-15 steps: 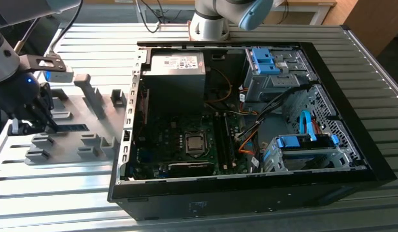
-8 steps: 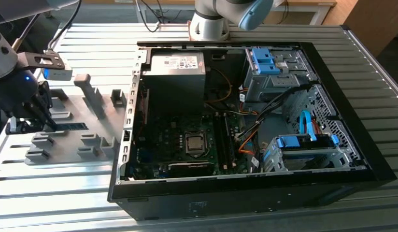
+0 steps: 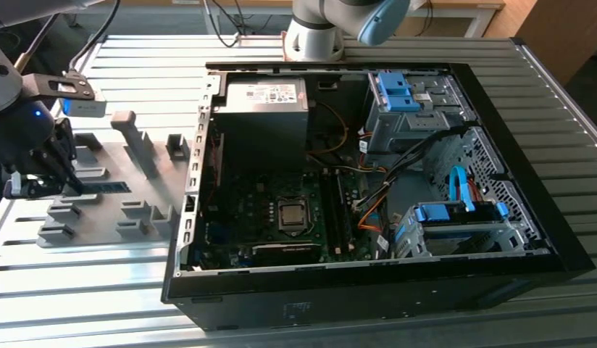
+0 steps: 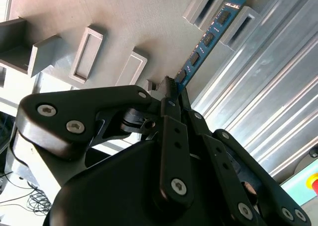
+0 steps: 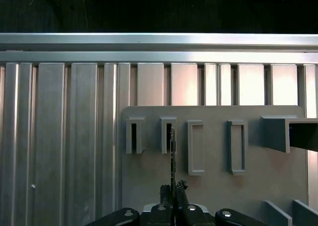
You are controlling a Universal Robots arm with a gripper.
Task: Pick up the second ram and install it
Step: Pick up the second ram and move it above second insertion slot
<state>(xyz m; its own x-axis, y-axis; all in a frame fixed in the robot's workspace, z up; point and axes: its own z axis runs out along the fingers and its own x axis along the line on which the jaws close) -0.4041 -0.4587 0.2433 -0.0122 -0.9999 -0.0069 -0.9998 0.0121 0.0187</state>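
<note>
The claw [image 4: 171, 88] is closed on the second ram [image 4: 206, 39].

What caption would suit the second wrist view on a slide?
Gripper closed on the second ram, its far end between two grey fixture blocks.

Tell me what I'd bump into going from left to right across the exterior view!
gripper → ram → power supply → blue cable
</note>
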